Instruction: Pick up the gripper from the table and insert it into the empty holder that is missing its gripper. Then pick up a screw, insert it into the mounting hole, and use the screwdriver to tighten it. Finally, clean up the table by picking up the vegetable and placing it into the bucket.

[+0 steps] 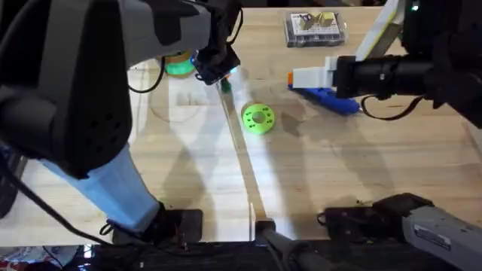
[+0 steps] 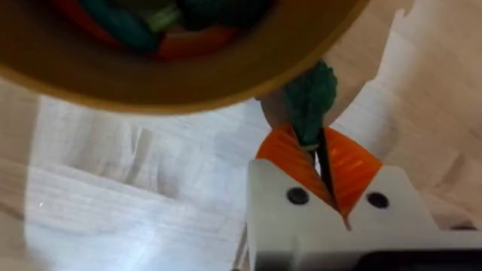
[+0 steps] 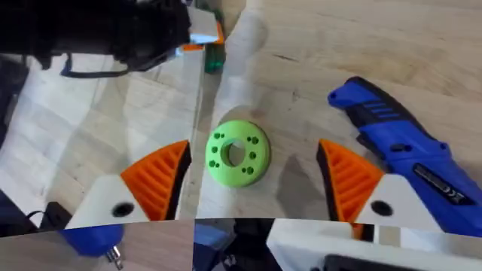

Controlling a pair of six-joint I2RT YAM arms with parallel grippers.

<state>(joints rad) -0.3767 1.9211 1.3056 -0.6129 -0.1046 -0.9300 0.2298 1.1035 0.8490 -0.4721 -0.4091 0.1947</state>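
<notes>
Now, from overhead I have the left claw (image 1: 220, 74) just beside the bucket (image 1: 179, 65), carrying the vegetable (image 1: 224, 86). In my left wrist view the orange pads (image 2: 290, 162) are clamped on the vegetable (image 2: 310, 98), with the bucket (image 2: 181, 71) rim close ahead. My right wrist view shows the right claw (image 3: 252, 181) spread apart over the lime disc (image 3: 238, 152), with the screwdriver (image 3: 403, 150) beside it. I judge this the cleanup step: next, carry over the rim and release.

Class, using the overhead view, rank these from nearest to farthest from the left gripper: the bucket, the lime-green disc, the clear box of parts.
1. The bucket, just beside the left gripper, toward the table's left.
2. The lime-green disc, mid-table, nearer the bases.
3. The clear box, at the far edge, rightward.
</notes>
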